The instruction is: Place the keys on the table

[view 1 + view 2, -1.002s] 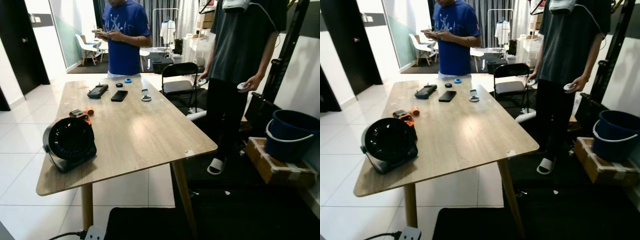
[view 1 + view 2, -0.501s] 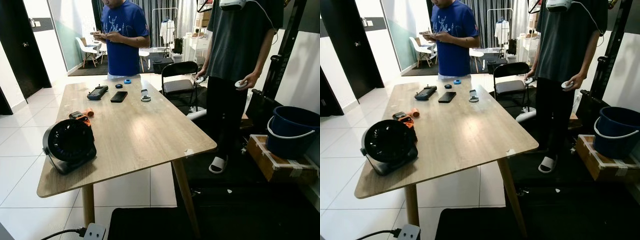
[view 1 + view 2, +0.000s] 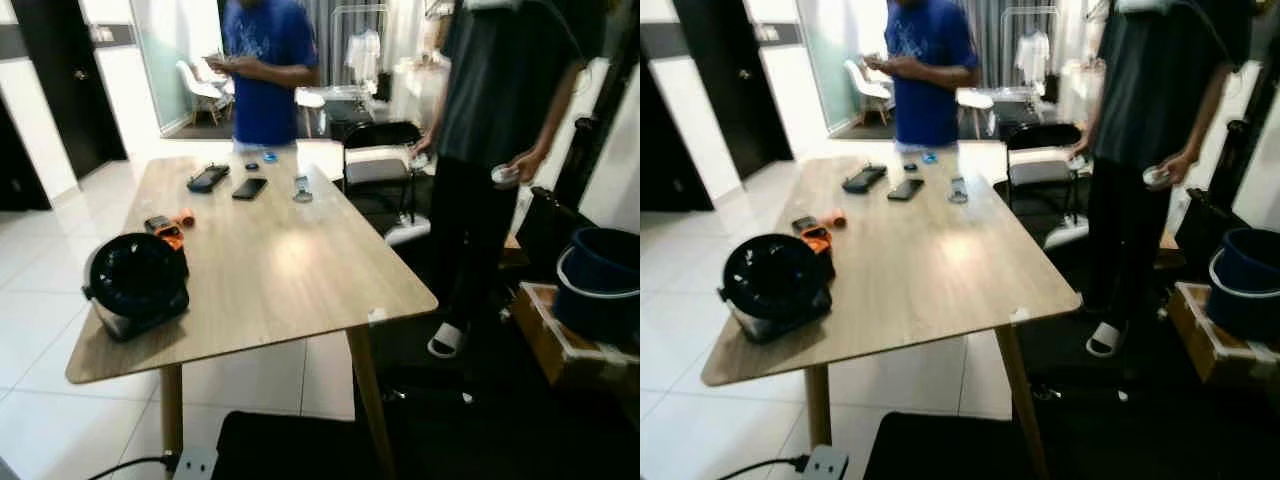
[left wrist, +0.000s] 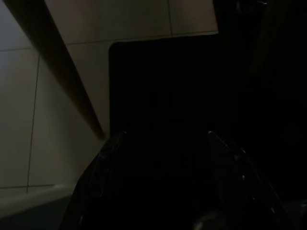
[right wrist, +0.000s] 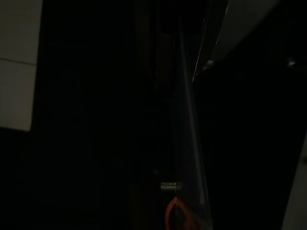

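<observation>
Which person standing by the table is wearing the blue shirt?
The person at the far end of the table, holding something in both hands. The other person stands along the table's right side in a dark grey shirt.

Wooden table [image 3: 280,270], black fan [image 3: 137,283], orange tool [image 3: 165,226], phone [image 3: 249,188], game controller [image 3: 208,178]

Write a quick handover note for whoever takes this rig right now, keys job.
Left tool hangs over a black mat; right tool hangs in shade; both states unclear.
Keys: unconfirmed; a metal and orange bit shows in the right wrist view.
Table ahead holds a fan and a phone.
Nothing placed yet. Left: approach, set keys on bare wood.
</observation>
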